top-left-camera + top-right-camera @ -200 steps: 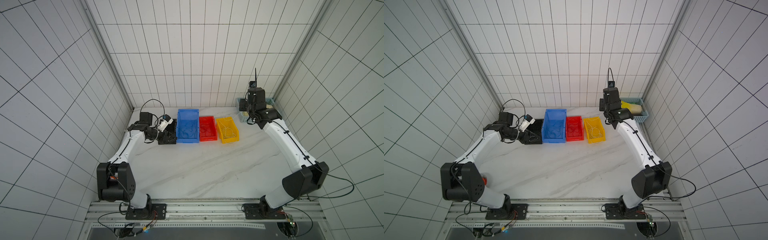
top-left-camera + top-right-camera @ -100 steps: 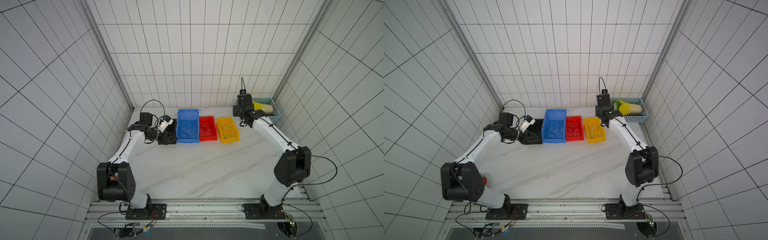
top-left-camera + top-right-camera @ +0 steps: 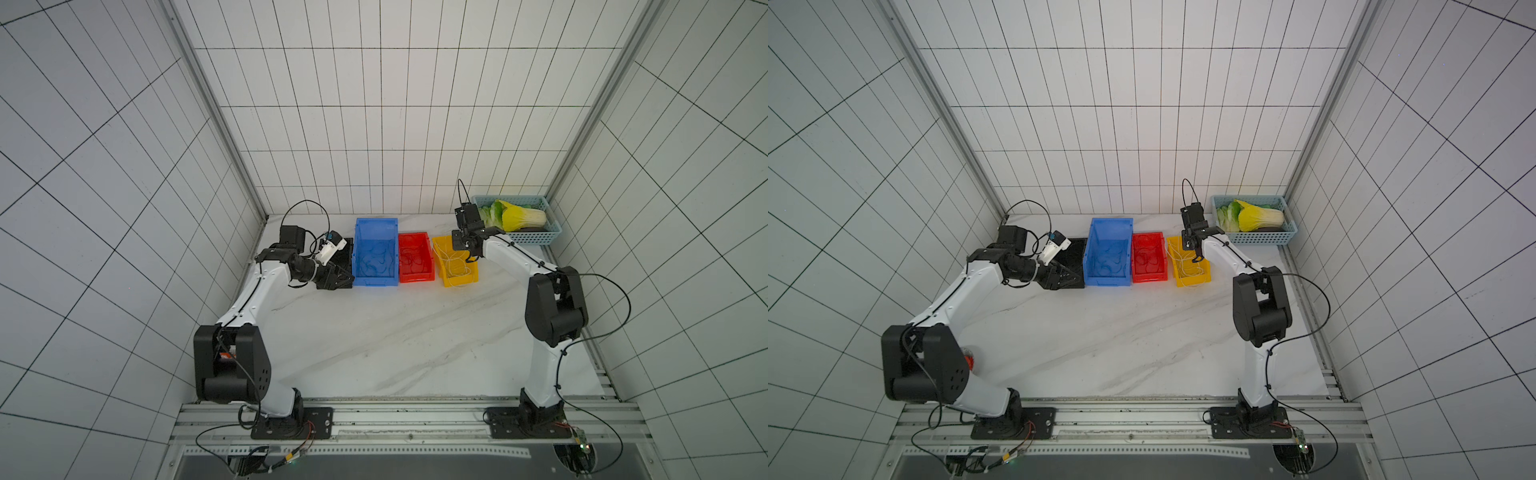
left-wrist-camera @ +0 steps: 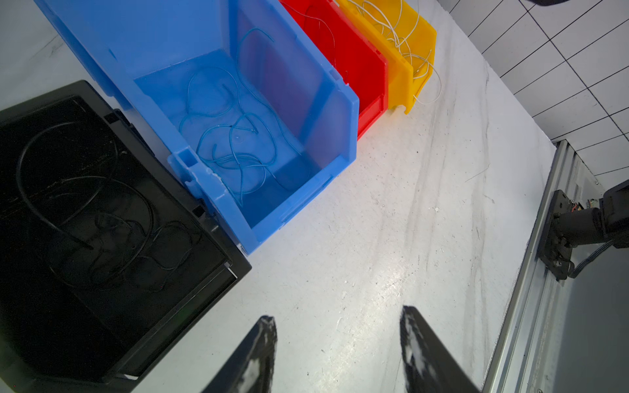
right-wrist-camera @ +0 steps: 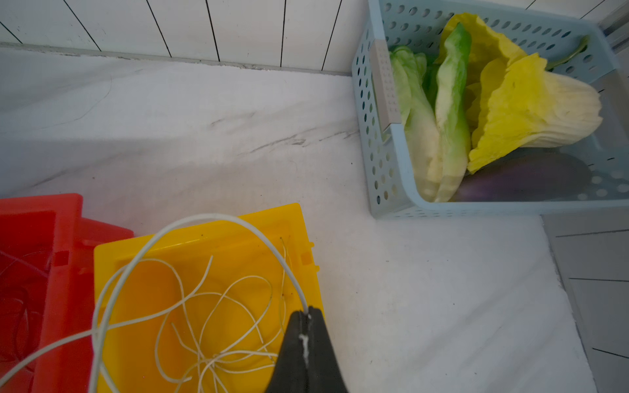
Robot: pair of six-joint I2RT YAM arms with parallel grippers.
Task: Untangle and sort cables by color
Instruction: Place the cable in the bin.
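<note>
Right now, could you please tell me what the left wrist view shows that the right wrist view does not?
Only the left wrist view: the black bin with black wires, the blue bin with blue wires, and the open left gripper. Only the right wrist view: the basket of vegetables and the right gripper shut on a white wire. Both: the red bin, the yellow bin with white wires, and the table.

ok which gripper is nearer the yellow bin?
Right. The right gripper is at the yellow bin's rim, shut on a white cable; the left gripper hangs open by the black bin at the row's other end.
</note>
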